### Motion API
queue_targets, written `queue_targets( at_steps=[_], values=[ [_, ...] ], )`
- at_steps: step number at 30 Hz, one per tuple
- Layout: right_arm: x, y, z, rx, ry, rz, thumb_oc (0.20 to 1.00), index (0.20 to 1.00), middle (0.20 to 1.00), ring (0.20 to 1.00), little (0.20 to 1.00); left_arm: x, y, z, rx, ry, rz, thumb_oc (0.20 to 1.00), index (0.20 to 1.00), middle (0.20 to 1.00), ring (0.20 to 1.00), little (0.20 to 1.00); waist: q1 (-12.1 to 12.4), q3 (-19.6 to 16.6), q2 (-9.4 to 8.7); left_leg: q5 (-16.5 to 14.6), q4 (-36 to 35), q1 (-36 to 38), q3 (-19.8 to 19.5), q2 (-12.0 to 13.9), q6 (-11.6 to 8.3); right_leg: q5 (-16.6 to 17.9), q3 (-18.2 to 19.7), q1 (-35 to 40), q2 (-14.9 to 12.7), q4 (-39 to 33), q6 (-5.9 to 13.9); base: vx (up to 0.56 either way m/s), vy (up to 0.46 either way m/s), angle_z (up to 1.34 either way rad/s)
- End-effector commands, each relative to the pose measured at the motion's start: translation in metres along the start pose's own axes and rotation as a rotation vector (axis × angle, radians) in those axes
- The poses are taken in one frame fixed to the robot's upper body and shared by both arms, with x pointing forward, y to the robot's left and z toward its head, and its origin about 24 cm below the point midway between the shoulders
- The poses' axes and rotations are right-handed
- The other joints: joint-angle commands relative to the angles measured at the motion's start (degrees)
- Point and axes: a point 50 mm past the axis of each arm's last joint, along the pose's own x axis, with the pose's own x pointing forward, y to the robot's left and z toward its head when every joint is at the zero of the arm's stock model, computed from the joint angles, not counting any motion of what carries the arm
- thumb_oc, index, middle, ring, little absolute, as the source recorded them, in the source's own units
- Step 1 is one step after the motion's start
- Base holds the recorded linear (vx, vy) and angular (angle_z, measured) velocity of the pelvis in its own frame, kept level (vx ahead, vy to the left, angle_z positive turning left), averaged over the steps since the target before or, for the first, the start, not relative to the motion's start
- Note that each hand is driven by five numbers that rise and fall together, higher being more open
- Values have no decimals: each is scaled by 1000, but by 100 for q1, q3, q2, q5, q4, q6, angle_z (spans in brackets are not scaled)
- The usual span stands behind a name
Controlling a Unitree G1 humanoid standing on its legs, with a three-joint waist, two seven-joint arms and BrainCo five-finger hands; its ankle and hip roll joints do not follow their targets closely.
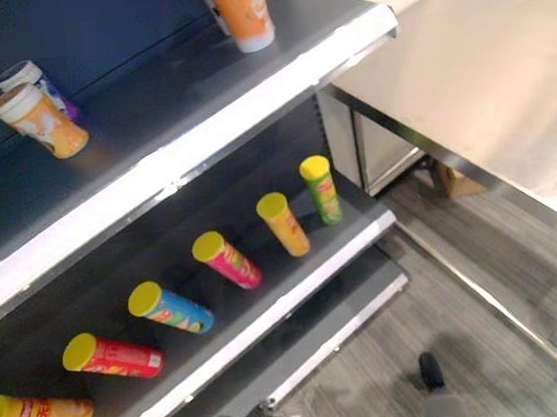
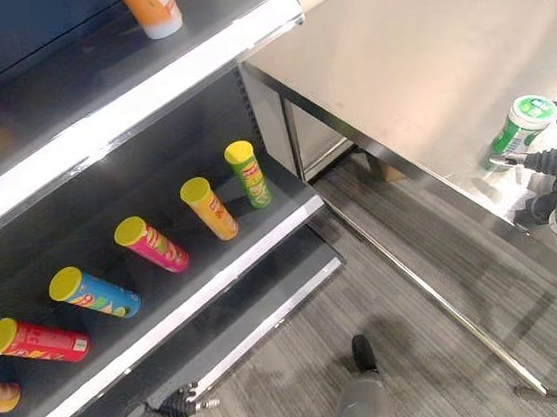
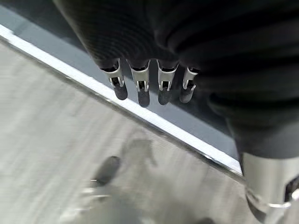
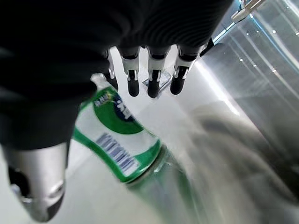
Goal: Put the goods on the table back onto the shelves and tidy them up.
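Grey wood-grain floor (image 2: 411, 314) runs between a dark shelving unit and a steel table (image 2: 413, 62), which meet at a corner. Middle shelf (image 1: 295, 267): a row of 6 yellow-lidded tubes standing upright, lids on top: a green tube (image 1: 321, 190) nearest the table, then an orange tube (image 1: 283, 224), a pink tube (image 1: 226, 259), a blue tube (image 1: 169, 308), a red tube (image 1: 111, 355) and a yellow tube (image 1: 35, 412). Upper shelf (image 1: 205, 96): an orange cup (image 1: 239, 8) upright near the front edge, and further along an orange-yellow cup (image 1: 39, 119) with a second, purple-printed cup (image 1: 32, 80) just behind it. On the table's near edge stands a green-and-white bottle (image 2: 518, 135), its reflection in the steel below. The right hand (image 2: 554, 155) is at the bottle; in the right wrist view the fingers (image 4: 154, 79) reach past the bottle's top and the thumb (image 4: 37, 186) sits on the near side, so the hand wraps loosely round it. The left hand (image 3: 149, 84) hangs low by the bottom shelf's edge, fingers straight and side by side, holding nothing. A cardboard box (image 1: 454, 180) sits under the table.
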Motion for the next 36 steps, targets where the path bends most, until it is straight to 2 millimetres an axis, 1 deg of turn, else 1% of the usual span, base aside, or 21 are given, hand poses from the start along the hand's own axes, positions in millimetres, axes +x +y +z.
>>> queue_targets(
  at_steps=[1, 4, 14, 15, 16, 17, 18, 19, 20, 21, 23, 24, 25, 30, 36],
  values=[
    [8, -7, 18, -44, -69, -24, 1000, 1000, 1000, 1000, 1000, -2, 28, -5, 51, 23, 59, 1000, 1000, 1000, 1000, 1000, 8, -197, -596, 178, 501, -141, -109, 126, -416, -663, -298, 431, -45, 91, 16, 20, -16, 16],
    [11, -10, 17, -56, -59, -45, 1000, 1000, 1000, 1000, 1000, -2, 26, -6, 48, 27, 52, 1000, 1000, 1000, 1000, 1000, 36, -178, -563, 211, 520, -182, -165, 127, -424, -688, -371, 471, -57, 91, -8, 25, -14, 13],
    [9, -17, 14, -46, -42, -119, 1000, 1000, 1000, 1000, 1000, 0, 21, 8, 52, -19, 48, 1000, 1000, 1000, 1000, 1000, 61, -160, -535, 215, 542, -240, -296, 131, -423, -756, -516, 566, -71, 91, -44, 14, -12, 5],
    [8, -17, 12, -40, -36, -127, 693, 693, 693, 693, 693, 0, 21, 9, 52, -26, 47, 1000, 1000, 1000, 1000, 1000, 75, -155, -531, 215, 538, -246, -310, 133, -426, -761, -545, 579, -77, 91, -47, 9, -17, 14],
    [8, -17, 12, -40, -35, -127, 592, 592, 592, 592, 592, 0, 21, 9, 53, -26, 47, 1000, 1000, 1000, 1000, 1000, 74, -155, -532, 215, 539, -246, -312, 133, -426, -761, -546, 579, -77, 91, -47, 9, -14, 14],
    [8, -17, 13, -34, -38, -130, 539, 539, 539, 539, 539, 0, 21, 9, 56, -27, 48, 1000, 1000, 1000, 1000, 1000, 82, -154, -528, 217, 533, -247, -314, 135, -426, -770, -559, 589, -74, 91, -51, 10, -13, 12],
    [9, -16, 14, -22, -40, -131, 592, 592, 592, 592, 592, 0, 21, 8, 58, -23, 48, 1000, 1000, 1000, 1000, 1000, 88, -151, -528, 220, 534, -244, -319, 137, -428, -773, -570, 596, -69, 91, -54, 16, -18, 9],
    [9, -15, 14, -13, -39, -132, 784, 784, 784, 784, 784, 0, 21, 8, 57, -21, 49, 1000, 1000, 1000, 1000, 1000, 95, -147, -526, 221, 531, -238, -322, 139, -429, -777, -580, 608, -66, 91, -56, 18, -20, 5],
    [9, -14, 14, -7, -39, -131, 859, 859, 859, 859, 859, 0, 21, 7, 59, -19, 48, 1000, 1000, 1000, 1000, 1000, 107, -148, -524, 224, 527, -235, -321, 140, -430, -782, -587, 618, -61, 91, -54, 0, 0, 0],
    [10, -13, 15, -3, -41, -133, 849, 849, 849, 849, 849, 0, 22, 7, 61, -17, 49, 1000, 1000, 1000, 1000, 1000, 116, -150, -524, 223, 523, -233, -320, 140, -431, -782, -596, 619, -59, 91, -53, 0, 0, 0],
    [10, -11, 17, 6, -44, -134, 605, 605, 605, 605, 605, 0, 22, 6, 63, -16, 51, 1000, 1000, 1000, 1000, 1000, 133, -144, -516, 232, 522, -233, -322, 150, -434, -792, -610, 625, -52, 91, -56, 0, 0, 0],
    [11, -10, 18, 11, -43, -135, 329, 329, 329, 329, 329, 0, 22, 6, 64, -15, 51, 1000, 1000, 1000, 1000, 1000, 146, -146, -513, 237, 527, -233, -327, 154, -436, -800, -618, 635, -50, 91, -61, 0, 0, 0],
    [12, -9, 18, 12, -40, -136, 200, 200, 200, 200, 200, 0, 22, 6, 66, -14, 51, 1000, 1000, 1000, 1000, 1000, 167, -148, -514, 243, 526, -235, -327, 161, -438, -801, -628, 643, -50, 91, -63, 0, 0, 0],
    [13, -3, 18, 15, -34, -121, 200, 200, 200, 200, 200, 0, 24, 7, 62, -17, 60, 1000, 1000, 1000, 1000, 1000, 190, -149, -508, 257, 495, -223, -330, 165, -448, -813, -673, 659, -54, 91, -63, 0, 0, 0],
    [12, -3, 18, 9, -38, -121, 200, 200, 200, 200, 200, 0, 25, 7, 59, -15, 63, 1000, 1000, 1000, 1000, 1000, 188, -151, -506, 267, 484, -223, -339, 166, -451, -819, -683, 662, -51, 91, -69, 1, -6, 8]
  ],
)
